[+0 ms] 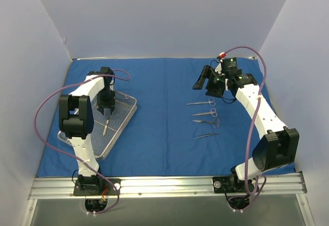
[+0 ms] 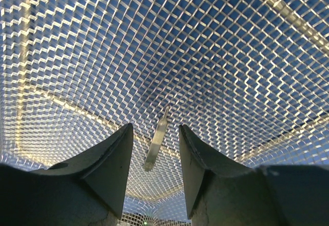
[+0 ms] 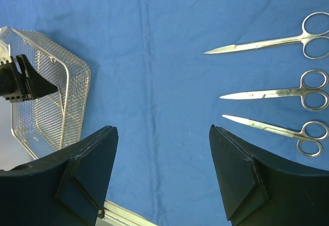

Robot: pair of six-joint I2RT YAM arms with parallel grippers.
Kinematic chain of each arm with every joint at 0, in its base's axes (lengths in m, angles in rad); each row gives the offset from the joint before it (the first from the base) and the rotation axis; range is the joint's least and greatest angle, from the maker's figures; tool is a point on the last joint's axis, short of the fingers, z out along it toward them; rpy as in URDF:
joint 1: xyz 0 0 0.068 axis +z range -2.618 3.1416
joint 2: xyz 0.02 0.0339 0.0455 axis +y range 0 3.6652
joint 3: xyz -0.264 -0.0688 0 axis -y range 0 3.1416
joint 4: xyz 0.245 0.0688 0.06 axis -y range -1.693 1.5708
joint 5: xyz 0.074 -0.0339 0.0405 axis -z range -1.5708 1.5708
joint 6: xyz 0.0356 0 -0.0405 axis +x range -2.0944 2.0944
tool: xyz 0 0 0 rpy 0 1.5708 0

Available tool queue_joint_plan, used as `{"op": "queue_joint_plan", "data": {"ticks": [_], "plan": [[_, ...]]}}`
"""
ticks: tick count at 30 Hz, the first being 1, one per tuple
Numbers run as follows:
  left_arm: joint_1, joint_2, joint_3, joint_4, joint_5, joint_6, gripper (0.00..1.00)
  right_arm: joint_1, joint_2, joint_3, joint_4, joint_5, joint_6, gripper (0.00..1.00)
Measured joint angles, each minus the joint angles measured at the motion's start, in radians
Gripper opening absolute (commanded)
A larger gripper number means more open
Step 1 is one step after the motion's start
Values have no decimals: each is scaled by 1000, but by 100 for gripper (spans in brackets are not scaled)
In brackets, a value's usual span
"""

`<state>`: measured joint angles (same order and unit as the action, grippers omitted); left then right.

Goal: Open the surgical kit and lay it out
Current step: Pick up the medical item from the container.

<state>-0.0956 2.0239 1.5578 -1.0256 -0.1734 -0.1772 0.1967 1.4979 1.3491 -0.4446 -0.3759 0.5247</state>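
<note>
— The left hand (image 2: pixel 155 128) sits half-spread, its tips either side of a thin steel instrument (image 2: pixel 157 142), not pinching yet. It's the only piece I see in the mesh tray (image 2: pixel 231 56).
— Light, stiff, slippery, likely to skid on the wire. I'd take it mid-shaft. And the right hand (image 3: pixel 162 129)?
— Spread wide, empty, above the blue cloth (image 3: pixel 154 56), near the laid-out scissors (image 3: pixel 267 43).
</note>
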Motion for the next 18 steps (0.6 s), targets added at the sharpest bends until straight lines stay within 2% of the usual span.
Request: {"op": "queue_joint_plan", "data": {"ticks": [9,15,18], "plan": [[26,56,6,26,42,47,45,0,4,0,0,-1,0,73],[26,64,8,27,68,61,33,0,6,0,0,-3,0,73],[26,65,3,33,84,61,31,0,6,0,0,-3,0,73]]}}
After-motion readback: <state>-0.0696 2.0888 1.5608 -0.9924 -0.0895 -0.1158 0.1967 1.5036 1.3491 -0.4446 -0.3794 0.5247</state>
